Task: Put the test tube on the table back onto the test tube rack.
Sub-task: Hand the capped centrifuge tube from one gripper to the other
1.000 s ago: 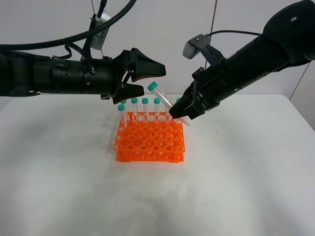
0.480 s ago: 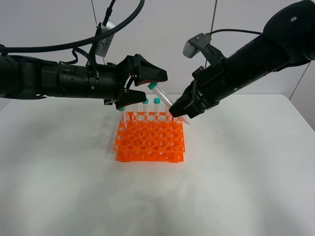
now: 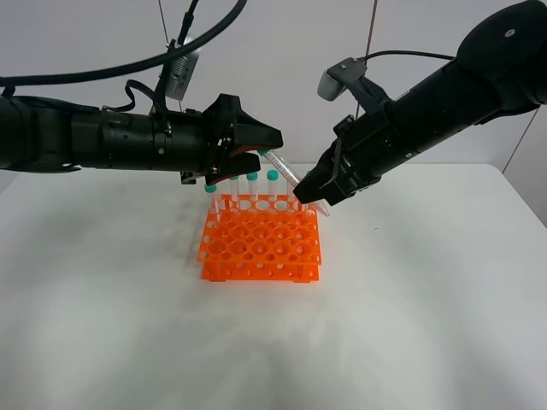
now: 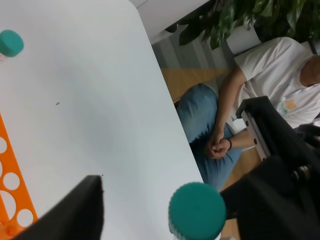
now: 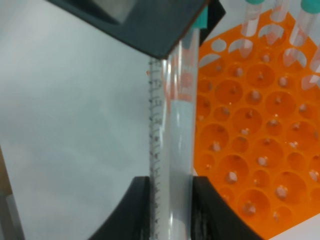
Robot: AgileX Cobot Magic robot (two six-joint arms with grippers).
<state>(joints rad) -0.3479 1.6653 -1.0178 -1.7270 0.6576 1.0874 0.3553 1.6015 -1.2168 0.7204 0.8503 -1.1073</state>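
White table (image 3: 427, 325), 1 rack (image 3: 261, 249), 1 tube (image 3: 286, 173) in R fingers (image 5: 131, 212)

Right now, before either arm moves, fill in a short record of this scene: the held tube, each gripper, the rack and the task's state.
Held tube: slim clear plastic test tube with teal-green screw cap, tilted, cap uppermost
Right arm: right gripper shut on the tube's lower part
Left arm: left gripper open, jaws either side of the cap
Rack: bright orange plastic test tube rack on the white table
Racked: matching tubes upright in its back row
Task state: held tube not yet in a hole
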